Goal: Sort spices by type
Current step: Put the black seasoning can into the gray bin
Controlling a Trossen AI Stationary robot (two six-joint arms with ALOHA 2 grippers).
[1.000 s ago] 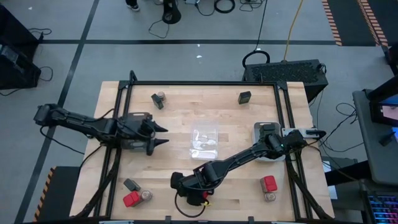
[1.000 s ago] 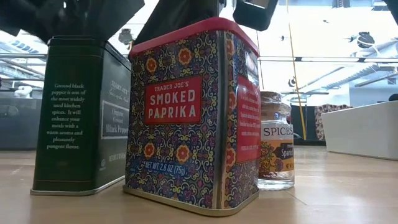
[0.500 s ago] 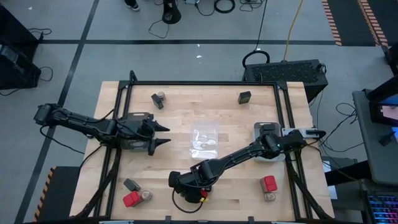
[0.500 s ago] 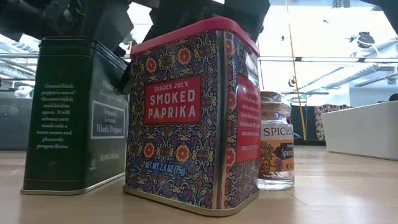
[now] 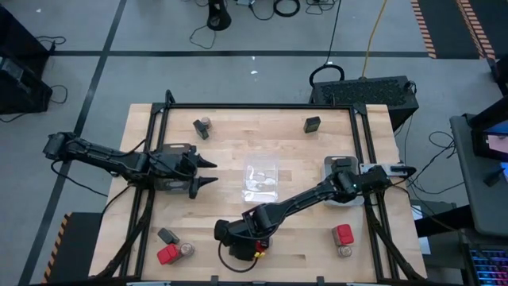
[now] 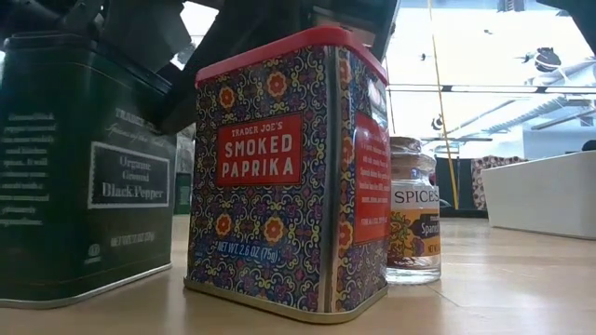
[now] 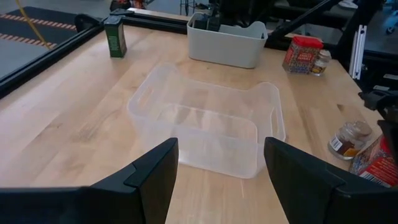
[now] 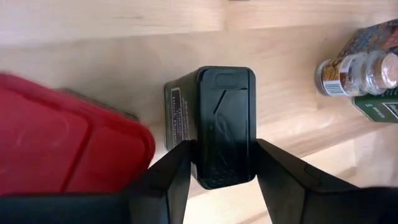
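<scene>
My right gripper [image 8: 224,155] reaches to the table's near middle [image 5: 236,238] and is shut on a black pepper tin [image 6: 84,177]. Just to that tin's right in the low view stand a red-lidded smoked paprika tin [image 6: 289,167] and a small spice jar [image 6: 414,223], both on their bases on the wood. The paprika tin's red lid [image 8: 68,137] shows beside the held tin. My left gripper [image 5: 208,173] hangs open over the table's left middle, facing a clear tray [image 7: 205,118] and touching nothing. My right gripper pinches the black tin at its lid end [image 8: 224,168], one finger [image 8: 174,174] on each opposite side. The fingers come slanting down from above. The tin stays upright; whether its base [image 6: 84,293] touches the table I cannot tell.
A black box, red box and jar sit near left [image 5: 171,246]; a red box and jar near right [image 5: 343,238]. A jar with a black box [image 5: 203,127] and a lone black box [image 5: 312,123] stand far. A grey bin [image 7: 227,43] sits right of the clear tray [image 5: 260,181].
My right gripper has carried the black pepper tin toward the table's near edge and a little left, away from the paprika tin; the tin has stayed upright and now looms larger in the low view. The paprika tin and jar have kept still.
</scene>
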